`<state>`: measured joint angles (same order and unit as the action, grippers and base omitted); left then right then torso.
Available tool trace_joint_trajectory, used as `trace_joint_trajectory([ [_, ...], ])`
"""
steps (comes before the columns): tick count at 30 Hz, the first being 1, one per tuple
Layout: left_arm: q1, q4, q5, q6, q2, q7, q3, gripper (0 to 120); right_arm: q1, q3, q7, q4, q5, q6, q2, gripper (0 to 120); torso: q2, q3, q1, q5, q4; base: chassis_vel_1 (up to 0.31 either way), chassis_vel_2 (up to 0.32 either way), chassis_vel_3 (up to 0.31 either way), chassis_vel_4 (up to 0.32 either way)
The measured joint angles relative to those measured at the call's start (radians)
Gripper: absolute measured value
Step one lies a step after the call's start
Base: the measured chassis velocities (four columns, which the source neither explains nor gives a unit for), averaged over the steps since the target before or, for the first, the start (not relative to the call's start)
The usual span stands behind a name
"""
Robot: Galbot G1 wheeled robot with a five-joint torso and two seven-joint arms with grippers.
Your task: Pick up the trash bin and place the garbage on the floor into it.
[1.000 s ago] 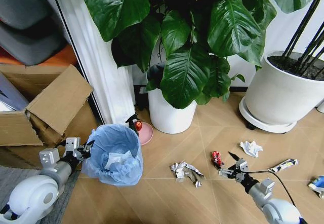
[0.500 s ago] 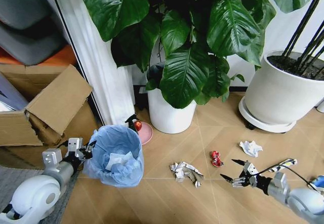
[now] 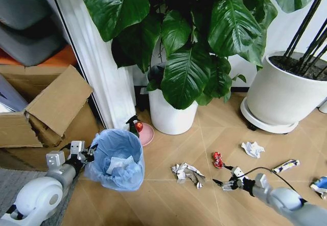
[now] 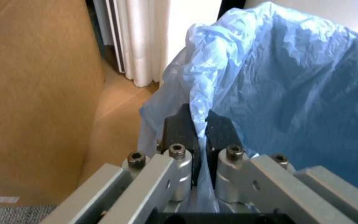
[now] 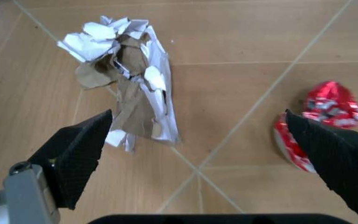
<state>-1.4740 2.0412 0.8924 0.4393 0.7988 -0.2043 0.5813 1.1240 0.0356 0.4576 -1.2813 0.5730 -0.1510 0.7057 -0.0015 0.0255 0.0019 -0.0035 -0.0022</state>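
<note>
Trash bin (image 3: 115,158) stands on the chevron floor (image 3: 168,205) at the robot's left, beside a cardboard box (image 3: 48,108) and in front of a white curtain (image 3: 99,67); its light-blue liner bag (image 4: 291,88) holds a white crumpled piece inside. Left gripper (image 3: 82,152) sits at the bin's rim on the box side; in the left wrist view its fingers (image 4: 180,130) are pressed together on a fold of the bag at the rim, clamped on the bin's edge. Right gripper (image 3: 223,175) hovers low over the floor at the robot's right, jaws spread wide apart, nothing between them. In the right wrist view the two dark fingertips (image 5: 79,154) frame bare floor, with the crushed grey-white wrapper (image 5: 129,93) nearer one finger and the small red can (image 5: 319,121) just beside the other. From the head view, wrapper (image 3: 187,174) lies between bin and right gripper; red can (image 3: 218,159) lies just beyond the gripper. More litter further right: crumpled white tissue (image 3: 253,149), a white tube (image 3: 285,165), a blue-white packet (image 3: 320,185) at the frame edge. Behind: large white plant pot (image 3: 171,114) with broad green leaves, a second white pot (image 3: 278,100) on the right, a pink dish (image 3: 145,133) with a spray bottle by the first pot.
</note>
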Motion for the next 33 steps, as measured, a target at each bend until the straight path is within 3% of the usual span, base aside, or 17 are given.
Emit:
trace_joint_trajectory([
  [8,0.007,-0.003,0.004,0.002,-0.017,-0.001,-0.009,0,-0.097,0.086,-0.009,0.121,-0.071,-0.006,0.122,100,0.000,0.000,0.000,0.0006,0.0000,0.000,0.000,0.000,0.000],
  [24,0.021,-0.015,0.019,0.002,-0.031,0.003,-0.007,0,-0.214,0.182,-0.003,0.287,-0.121,-0.001,0.233,100,0.000,0.000,0.000,0.0002,0.0000,0.000,0.000,0.000,0.000],
  [30,0.021,-0.015,0.023,0.002,-0.032,0.003,-0.006,0,-0.227,0.190,0.010,0.308,-0.121,0.006,0.252,82,0.000,0.000,0.000,0.0001,-0.0001,0.000,0.000,0.000,0.000],
  [33,0.020,-0.013,0.023,0.002,-0.033,0.003,-0.006,0,-0.227,0.188,0.012,0.305,-0.120,0.008,0.252,67,0.000,0.000,0.000,0.0003,-0.0001,0.000,0.000,0.000,0.000],
])
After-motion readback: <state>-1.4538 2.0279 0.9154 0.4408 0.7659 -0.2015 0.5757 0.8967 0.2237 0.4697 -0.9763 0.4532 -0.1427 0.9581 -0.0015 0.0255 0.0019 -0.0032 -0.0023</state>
